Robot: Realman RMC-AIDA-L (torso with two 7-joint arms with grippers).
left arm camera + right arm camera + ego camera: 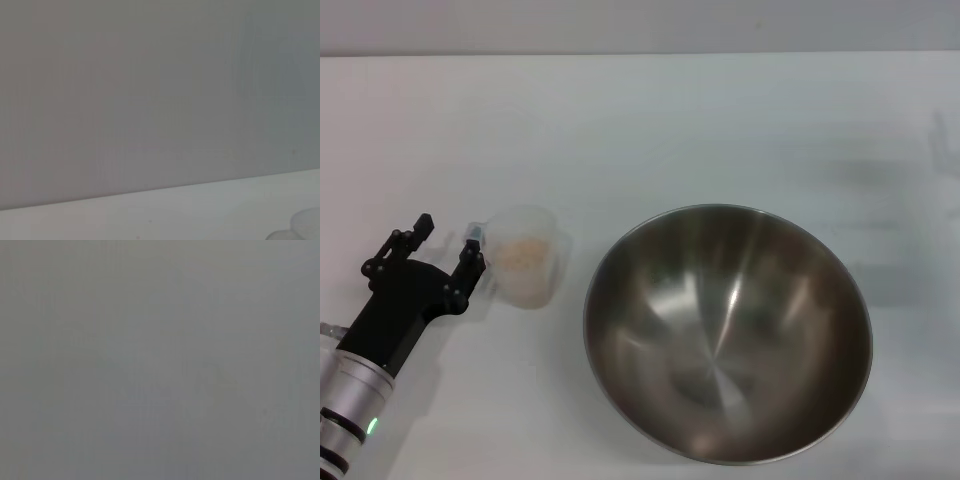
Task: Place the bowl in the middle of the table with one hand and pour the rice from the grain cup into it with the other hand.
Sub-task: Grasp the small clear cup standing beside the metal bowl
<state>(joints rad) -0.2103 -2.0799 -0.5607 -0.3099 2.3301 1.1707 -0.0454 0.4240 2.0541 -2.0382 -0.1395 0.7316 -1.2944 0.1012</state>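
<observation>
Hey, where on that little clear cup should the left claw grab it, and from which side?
Probably the side handle of the grain cup, approached from the robot's left. The cup stands upright with rice inside, its handle facing the left claw, whose open fingers already sit beside it. A level, sideways grip should keep it from tipping towards the bowl.

no readable text, no labels, no brands, no numbers anywhere

A plain grey wall stands far ahead of the left pincer, well apart from it.
</observation>
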